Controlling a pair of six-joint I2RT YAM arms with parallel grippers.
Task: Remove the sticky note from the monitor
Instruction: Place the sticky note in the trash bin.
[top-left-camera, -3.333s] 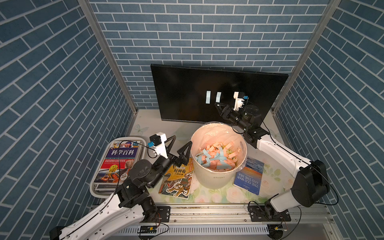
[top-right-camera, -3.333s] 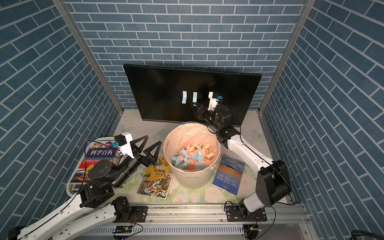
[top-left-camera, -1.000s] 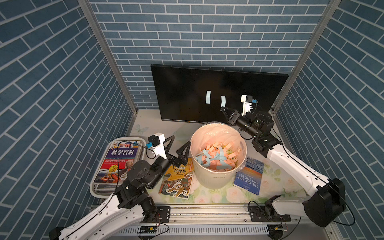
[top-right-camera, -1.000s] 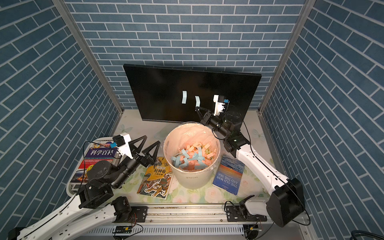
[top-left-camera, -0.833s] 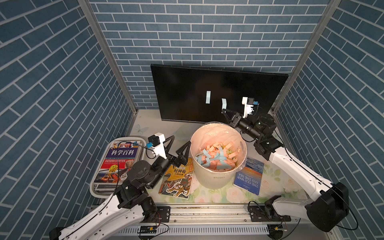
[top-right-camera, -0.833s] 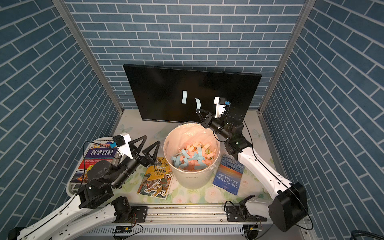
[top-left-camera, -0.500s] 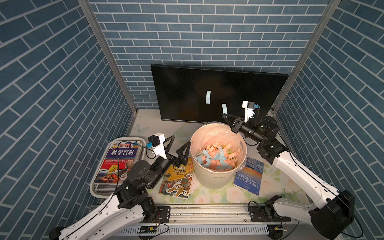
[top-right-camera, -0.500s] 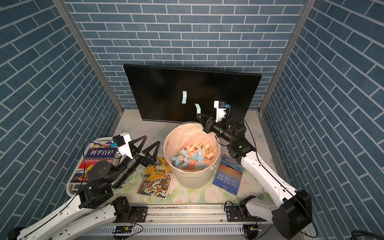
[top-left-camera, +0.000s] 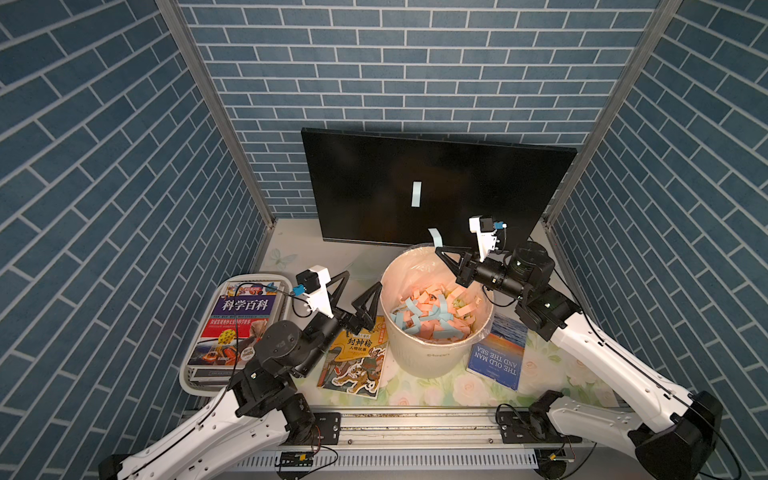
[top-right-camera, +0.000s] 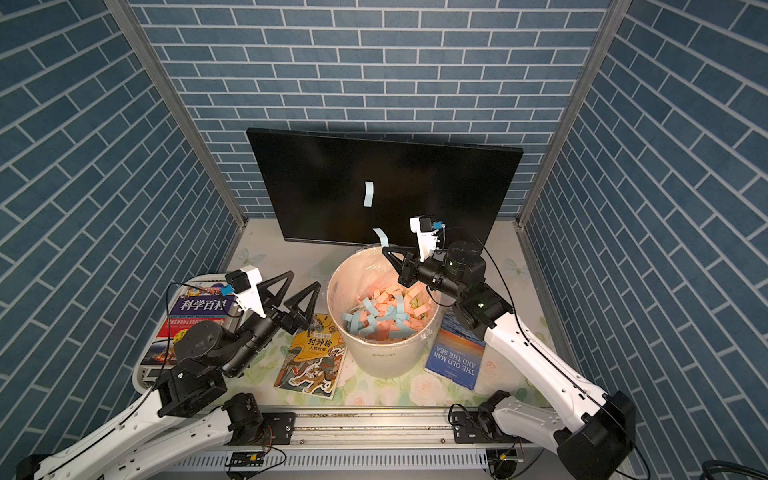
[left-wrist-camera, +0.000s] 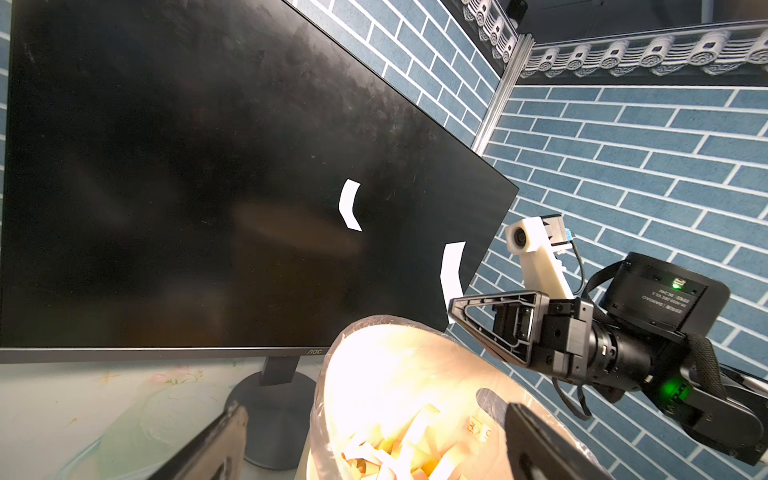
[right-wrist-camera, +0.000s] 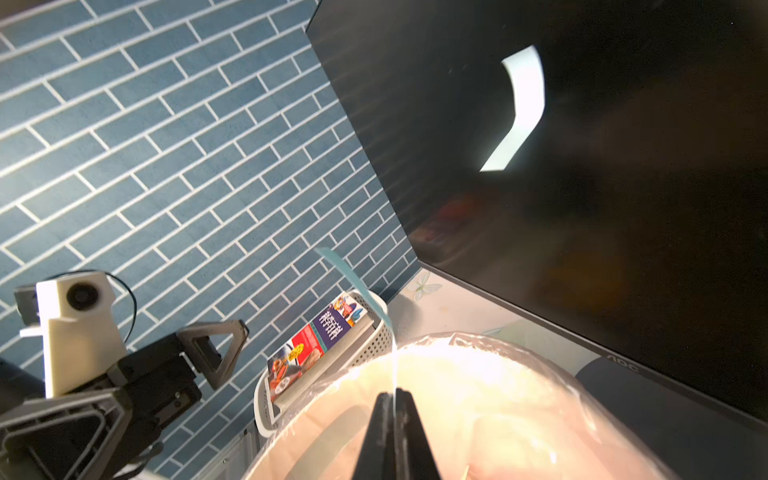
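The black monitor (top-left-camera: 365, 178) stands at the back. One pale blue sticky note (top-left-camera: 416, 193) sticks upright near the screen's middle, also visible in the left wrist view (left-wrist-camera: 349, 204). A second pale blue sticky note (top-left-camera: 435, 237) is off the screen, pinched at its lower end by my right gripper (top-left-camera: 438, 250), which is shut on it just above the far rim of the white bin (top-left-camera: 432, 361). The right wrist view shows this sticky note (right-wrist-camera: 353, 278) rising from the closed right gripper (right-wrist-camera: 392, 392). My left gripper (top-left-camera: 358, 286) hovers open left of the bin, holding nothing.
The bin holds several pink and blue paper strips. A white basket (top-left-camera: 187, 374) with a science book sits at the left. A yellow picture book (top-left-camera: 357, 361) lies beside the bin, and a blue book (top-left-camera: 496, 353) lies to its right. Brick walls close in the sides.
My right gripper has pulled away from the screen, taking one sticky note down and forward to the bin's far rim. One note stays on the monitor. The left arm has not moved.
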